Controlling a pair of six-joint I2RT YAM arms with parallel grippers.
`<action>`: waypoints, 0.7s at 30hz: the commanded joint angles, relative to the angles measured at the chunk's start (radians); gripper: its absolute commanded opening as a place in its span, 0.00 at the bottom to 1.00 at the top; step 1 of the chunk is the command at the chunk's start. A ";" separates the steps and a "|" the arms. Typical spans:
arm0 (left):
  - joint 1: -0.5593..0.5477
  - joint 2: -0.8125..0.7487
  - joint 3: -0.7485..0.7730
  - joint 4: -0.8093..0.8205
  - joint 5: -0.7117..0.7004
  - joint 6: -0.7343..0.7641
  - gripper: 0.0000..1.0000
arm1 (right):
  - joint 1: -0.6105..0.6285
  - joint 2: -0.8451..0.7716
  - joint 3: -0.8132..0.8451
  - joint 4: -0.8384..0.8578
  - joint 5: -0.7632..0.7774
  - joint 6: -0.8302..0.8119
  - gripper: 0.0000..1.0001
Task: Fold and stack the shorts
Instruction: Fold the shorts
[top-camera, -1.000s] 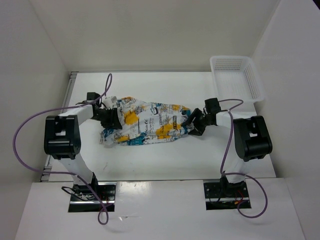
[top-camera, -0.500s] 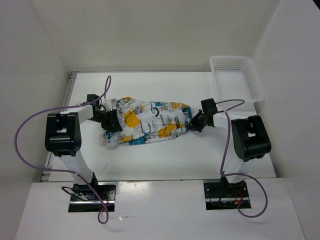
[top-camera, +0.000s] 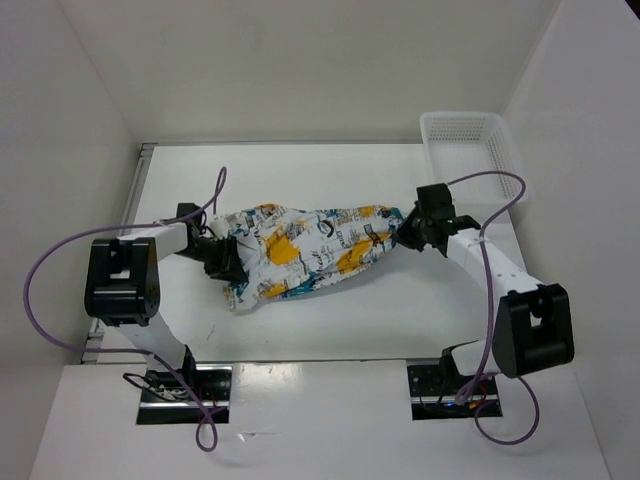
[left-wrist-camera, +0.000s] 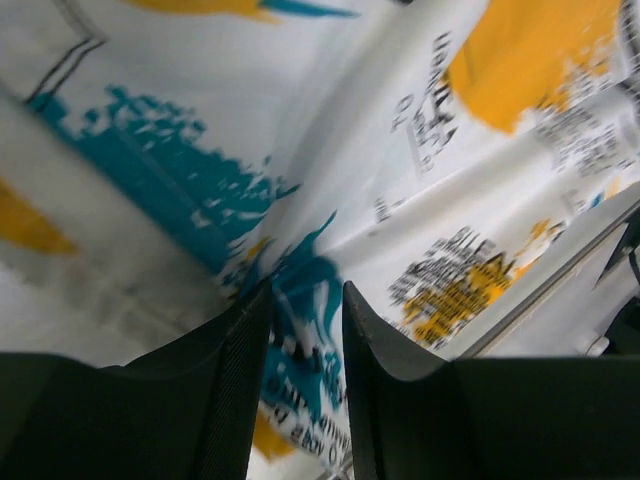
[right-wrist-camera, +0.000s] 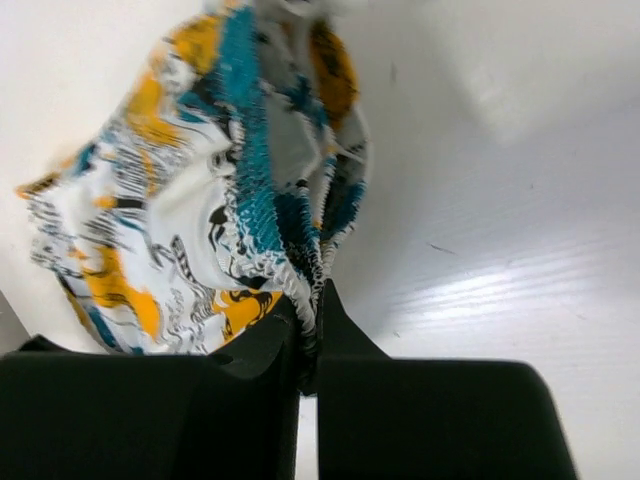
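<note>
1. The shorts (top-camera: 310, 250) lie on the white table (top-camera: 300, 320), roughly midway between its left and right edges. They are drawn out into one long band running left to right, and the right end sits slightly farther back than the left end.
2. The cloth is white with teal-blue and orange-yellow patches and small dark markings. The surface is creased, and the near left corner droops toward the near edge of the table.
3. The left gripper (top-camera: 228, 262) is at the left end of the shorts. Its jaws stand narrow, with a fold of printed cloth between the two fingers. The left wrist view is blurred at this close range, so whether the fold is pinched, and how much cloth, if any, is caught, cannot be told.
4. The right gripper (top-camera: 408, 232) is at the right end of the shorts. Its jaws are pressed almost together on the gathered, ribbed edge of the cloth, and the rest of the garment bunches out beyond the fingertips.
5. A white mesh basket (top-camera: 475, 150) stands at the far right corner of the table. It is well apart from the shorts and lies beyond the right gripper.
6. Each arm reaches from its base at the near edge, the left arm on the left and the right arm on the right.
</note>
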 joint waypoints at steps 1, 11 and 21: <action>-0.019 -0.040 -0.025 -0.061 -0.049 0.030 0.42 | 0.012 -0.053 0.119 -0.068 0.127 -0.111 0.00; 0.021 -0.049 0.138 -0.055 0.003 0.030 0.42 | 0.132 0.027 0.286 -0.143 0.178 -0.208 0.00; 0.032 0.112 0.168 0.041 -0.065 0.030 0.40 | 0.268 0.120 0.453 -0.185 0.247 -0.309 0.00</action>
